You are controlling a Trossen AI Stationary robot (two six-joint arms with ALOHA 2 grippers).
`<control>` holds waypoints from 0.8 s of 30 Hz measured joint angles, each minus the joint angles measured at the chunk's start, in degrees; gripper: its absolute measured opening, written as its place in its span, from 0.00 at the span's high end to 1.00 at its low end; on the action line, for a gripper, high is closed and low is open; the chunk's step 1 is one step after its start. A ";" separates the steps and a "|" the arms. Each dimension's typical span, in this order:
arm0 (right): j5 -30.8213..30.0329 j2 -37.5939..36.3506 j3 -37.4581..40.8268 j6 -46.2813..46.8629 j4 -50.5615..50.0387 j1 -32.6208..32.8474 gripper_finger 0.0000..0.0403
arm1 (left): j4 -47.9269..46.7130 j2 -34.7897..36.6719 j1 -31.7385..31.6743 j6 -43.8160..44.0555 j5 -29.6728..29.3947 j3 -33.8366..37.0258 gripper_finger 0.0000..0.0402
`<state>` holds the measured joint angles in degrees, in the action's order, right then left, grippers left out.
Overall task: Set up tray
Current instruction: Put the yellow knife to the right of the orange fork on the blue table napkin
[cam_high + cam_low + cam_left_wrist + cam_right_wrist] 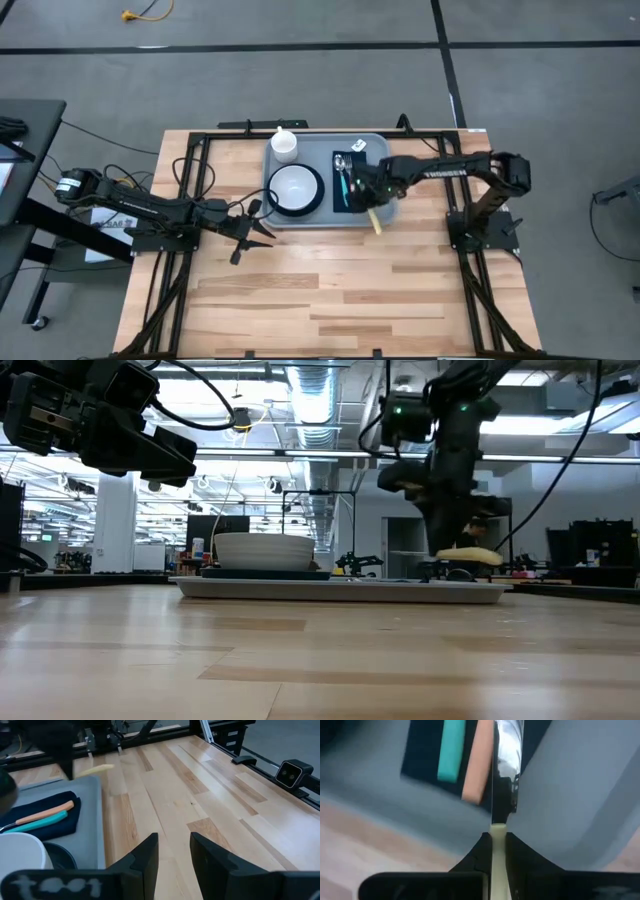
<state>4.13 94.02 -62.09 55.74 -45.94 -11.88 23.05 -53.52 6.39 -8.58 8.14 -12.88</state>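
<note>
1. The tray (378,147) is a big, smooth, light blue-grey plastic rectangle with rounded corners and a raised rim. It lies flat on the pale wooden table (340,290), near the far edge and about the middle of it.
2. On the tray sits a round white bowl (293,185) on a dark round plate (318,196). A small white cup (284,143) stands in the tray's far left corner.
3. A dark, soft napkin (70,820) lies in the tray. On it rest two long handles, one teal (42,822) and one orange (47,812).
4. The right tool (498,838) is above the tray's near right part. It is clenched on a knife (505,760) with a shiny metal blade and a pale yellow handle.
5. The left tool (174,845) waits over the table, just left of the tray, with its fingers apart and nothing in them.
</note>
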 joint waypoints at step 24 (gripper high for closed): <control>1.71 16.54 -12.63 -7.36 1.53 -12.45 0.96 | -2.93 0.00 0.00 1.14 0.02 -0.04 0.74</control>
<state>5.84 110.56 -74.72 48.37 -44.40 -24.32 20.11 -53.52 6.39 -7.44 8.16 -12.93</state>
